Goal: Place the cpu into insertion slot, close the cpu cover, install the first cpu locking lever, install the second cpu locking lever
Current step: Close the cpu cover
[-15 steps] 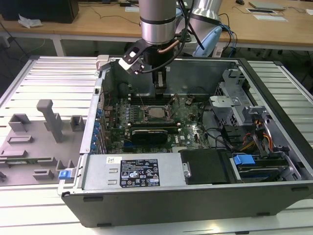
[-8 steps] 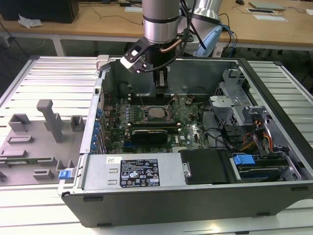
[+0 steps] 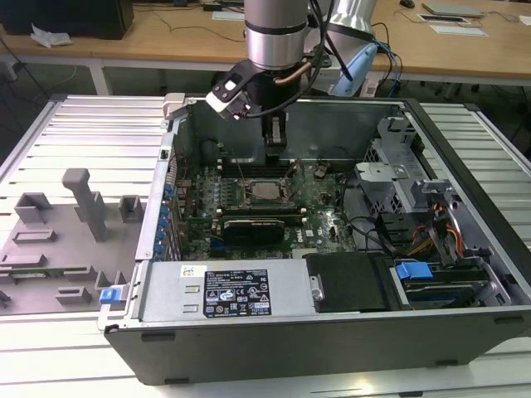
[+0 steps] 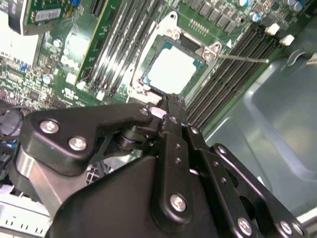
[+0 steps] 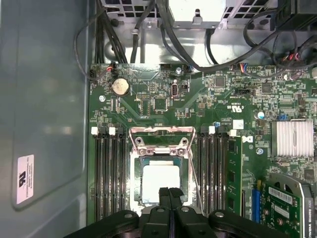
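Just beyond the closed jaws, cpu (image 5: 159, 178) seems seated.

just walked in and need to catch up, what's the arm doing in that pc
The arm's claw hangs inside the open computer case, just above the cpu on the green motherboard. The cpu is seated, and the cpu cover still stands open. The claw is shut and holds nothing. One thin lever rod sticks out beside the cover.

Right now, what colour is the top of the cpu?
Pale silvery grey, glinting almost white; the cpu shows best in the first wrist view.
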Controlling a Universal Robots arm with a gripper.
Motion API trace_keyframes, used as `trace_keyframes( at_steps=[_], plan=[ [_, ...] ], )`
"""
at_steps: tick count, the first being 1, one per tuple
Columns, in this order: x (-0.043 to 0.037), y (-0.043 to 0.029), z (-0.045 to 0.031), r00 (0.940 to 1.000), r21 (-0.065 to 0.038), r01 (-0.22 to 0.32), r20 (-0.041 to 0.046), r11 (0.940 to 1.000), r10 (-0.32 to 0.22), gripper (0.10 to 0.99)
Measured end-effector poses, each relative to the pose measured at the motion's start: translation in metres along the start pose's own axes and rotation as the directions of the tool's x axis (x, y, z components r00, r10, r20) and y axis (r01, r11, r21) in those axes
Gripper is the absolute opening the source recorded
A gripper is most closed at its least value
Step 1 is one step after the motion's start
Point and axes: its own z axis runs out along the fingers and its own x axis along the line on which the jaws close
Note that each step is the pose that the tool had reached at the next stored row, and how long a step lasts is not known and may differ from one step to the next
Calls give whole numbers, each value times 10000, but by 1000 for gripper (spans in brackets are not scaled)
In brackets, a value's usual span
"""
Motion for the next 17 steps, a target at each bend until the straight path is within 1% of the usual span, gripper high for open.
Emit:
trace_keyframes(
  at_steps=[1,4,6,8,11,12,16,17],
  plan=[
    [0,12,0,10000,1,0,2,10000,0,106],
    [-5,117,6,10000,0,1,1,10000,-1,106],
    [-10,200,11,10000,1,2,1,10000,-2,106],
    [-13,259,15,10000,1,-1,1,10000,1,106],
    [-18,403,23,10000,5,1,1,10000,-1,106],
    [-19,431,25,10000,6,1,2,10000,-1,106],
    [-26,578,35,10000,15,-1,-1,10000,1,106],
    [-27,634,37,10000,20,1,1,10000,-1,106]
  ],
)
